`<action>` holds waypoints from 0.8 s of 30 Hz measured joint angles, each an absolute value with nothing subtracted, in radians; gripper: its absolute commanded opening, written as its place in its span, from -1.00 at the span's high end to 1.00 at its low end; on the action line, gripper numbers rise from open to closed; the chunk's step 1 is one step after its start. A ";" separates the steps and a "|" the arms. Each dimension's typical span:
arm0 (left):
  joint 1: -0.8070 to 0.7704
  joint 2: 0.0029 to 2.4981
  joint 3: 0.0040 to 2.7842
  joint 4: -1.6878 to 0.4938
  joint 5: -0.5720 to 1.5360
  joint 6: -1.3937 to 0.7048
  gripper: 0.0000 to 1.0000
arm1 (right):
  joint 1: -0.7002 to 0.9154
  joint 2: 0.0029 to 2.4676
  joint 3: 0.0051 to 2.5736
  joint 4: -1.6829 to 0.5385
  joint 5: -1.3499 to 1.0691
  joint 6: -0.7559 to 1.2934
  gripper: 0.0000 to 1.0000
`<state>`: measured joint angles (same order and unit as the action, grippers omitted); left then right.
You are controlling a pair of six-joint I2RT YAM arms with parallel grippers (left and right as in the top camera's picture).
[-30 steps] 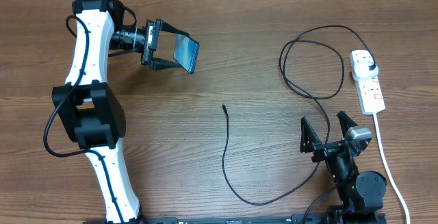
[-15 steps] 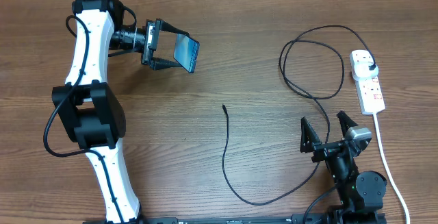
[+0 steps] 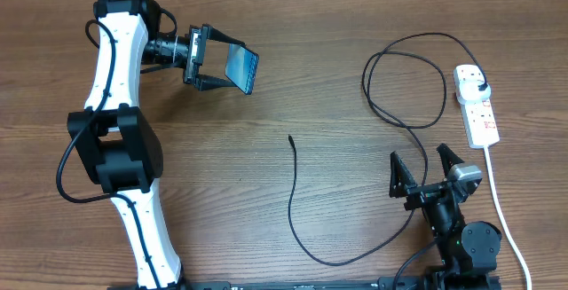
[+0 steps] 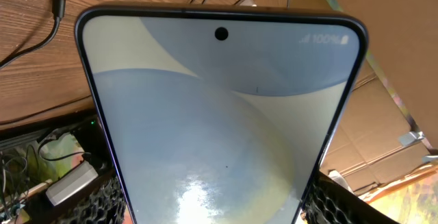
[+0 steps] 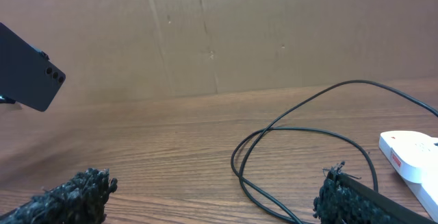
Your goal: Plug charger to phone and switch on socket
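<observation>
Phone (image 3: 242,68): clamped in the left pincer (image 3: 235,66) and lifted off the table (image 3: 311,24). The lit screen, pale blue and cream, faces the wrist camera, with a small camera hole near its outer end.
Left pincer: closed on the two long sides of the phone. The black pads (image 4: 109,203) press the edges near the end closest to the wrist.
Right pincer (image 3: 420,159): fingers stand wide apart with nothing between them. It sits low, by the near edge of the table.
Charger (image 3: 294,184): thin black cable lying on the table. It curves on the left of the right pincer, passes beneath its fingers, then makes a wide loop beyond them.
Connector tip (image 3: 291,138): free on the wood, to the left of the right pincer and on the near side of the left pincer. It is well apart from both and touches neither the phone nor any finger.
Plug (image 3: 480,87): white, sits on the far end of the socket (image 3: 482,121).
Socket: white strip beyond the right pincer and a little to its right, well apart from the left pincer. Its white cord (image 3: 501,203) runs down past the right side of the right pincer.
</observation>
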<state>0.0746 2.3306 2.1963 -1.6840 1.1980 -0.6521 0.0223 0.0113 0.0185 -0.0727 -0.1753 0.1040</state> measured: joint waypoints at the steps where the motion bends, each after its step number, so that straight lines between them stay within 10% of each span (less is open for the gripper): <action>1: 0.075 2.331 2.196 -1.684 1.198 -0.652 0.92 | 0.022 0.011 0.019 -0.073 -0.175 0.104 -1.00; 24: 0.075 2.331 2.196 -1.684 1.198 -0.652 0.92 | 0.022 0.011 0.020 -0.065 -0.187 0.152 -1.00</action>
<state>0.0746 2.3306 2.1963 -1.6836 1.1976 -0.6521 0.0223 0.0109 0.0196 -0.0654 -0.1871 0.1524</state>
